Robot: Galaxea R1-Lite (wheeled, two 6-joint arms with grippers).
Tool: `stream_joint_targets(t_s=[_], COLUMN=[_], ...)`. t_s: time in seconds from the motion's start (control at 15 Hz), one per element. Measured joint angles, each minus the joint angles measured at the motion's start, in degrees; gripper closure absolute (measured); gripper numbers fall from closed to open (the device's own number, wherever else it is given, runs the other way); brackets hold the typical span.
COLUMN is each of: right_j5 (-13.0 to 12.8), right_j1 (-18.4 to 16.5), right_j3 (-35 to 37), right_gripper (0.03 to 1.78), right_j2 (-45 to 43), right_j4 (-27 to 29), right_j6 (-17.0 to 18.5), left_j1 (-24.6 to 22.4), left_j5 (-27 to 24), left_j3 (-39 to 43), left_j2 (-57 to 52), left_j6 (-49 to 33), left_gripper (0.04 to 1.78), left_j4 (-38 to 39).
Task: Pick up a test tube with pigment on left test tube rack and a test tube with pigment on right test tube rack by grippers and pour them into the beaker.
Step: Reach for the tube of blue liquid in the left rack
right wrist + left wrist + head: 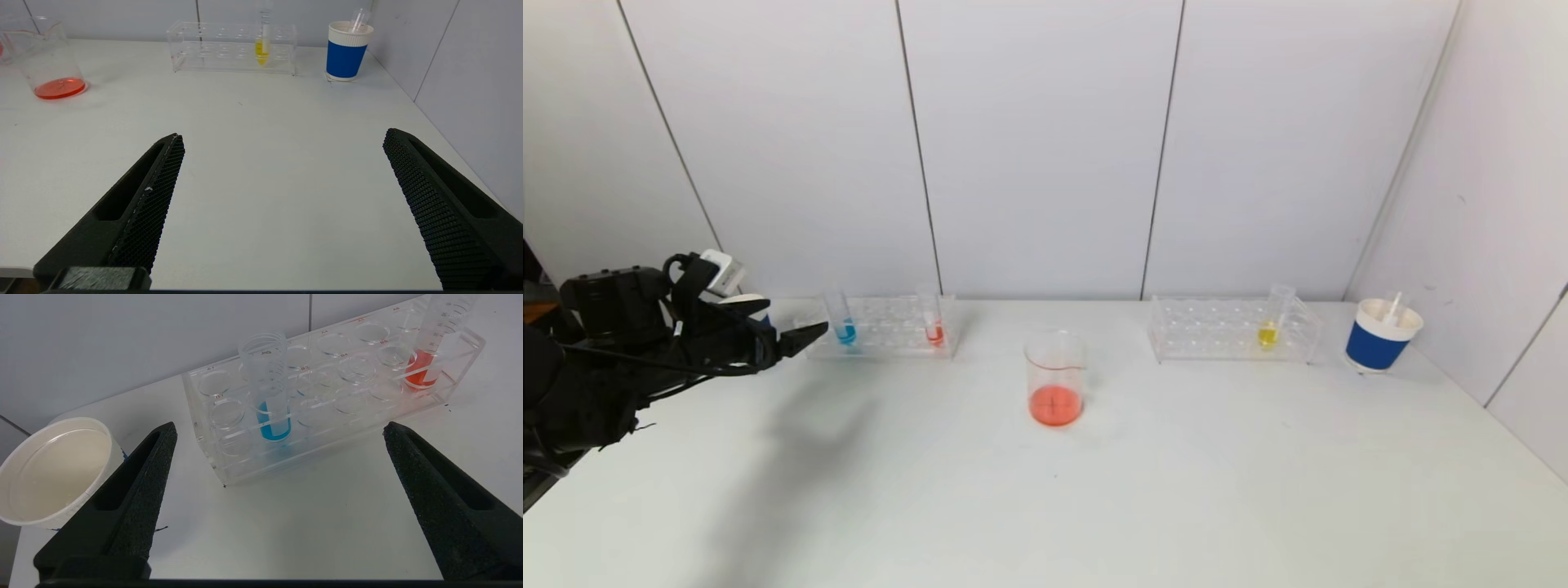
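The clear left rack (882, 327) holds a tube of blue pigment (843, 325) and a tube of red pigment (933, 327). In the left wrist view the blue tube (271, 396) and red tube (429, 351) stand upright in the rack (229, 457). My left gripper (278, 430) is open and empty, just short of the rack's near left end; it shows in the head view (805, 336). The right rack (1232, 331) holds a yellow tube (1270, 327). The beaker (1055, 380) holds red liquid. My right gripper (282, 136) is open and empty, well above the table's front right, out of the head view.
A blue and white paper cup (1380, 335) with an empty tube stands at the far right by the wall. A white paper cup (53, 469) stands left of the left rack. The right wrist view shows the yellow tube (262, 49), the right rack (196, 45) and the beaker (49, 61).
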State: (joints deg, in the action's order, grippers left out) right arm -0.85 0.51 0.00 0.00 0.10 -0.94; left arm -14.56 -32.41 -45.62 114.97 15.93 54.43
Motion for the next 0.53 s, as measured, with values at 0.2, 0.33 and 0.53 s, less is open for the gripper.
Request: stream_joint_targets(t_s=[0.2, 0.33, 0.53], right_j5=[-0.02, -0.02, -0.02], right_j1=[0.0, 0.0, 0.0], right_j3=[0.0, 0.0, 0.0], right_gripper=[0.04, 0.04, 0.04], right_j2=[0.0, 0.0, 0.0], right_j4=[0.0, 0.0, 0.0], right_j6=[0.01, 0.0, 0.01], left_j1=[0.3, 0.76, 1.85], left_j5=[0.44, 1.13, 4.97], left_j3=[-1.12, -1.49, -2.23], left_j2=[1.57, 2.51, 4.82], left_j6=[-1.17, -3.34, -4.11], left_gripper=[0.06, 0.06, 0.06], left_j4=[0.45, 2.76, 7.3])
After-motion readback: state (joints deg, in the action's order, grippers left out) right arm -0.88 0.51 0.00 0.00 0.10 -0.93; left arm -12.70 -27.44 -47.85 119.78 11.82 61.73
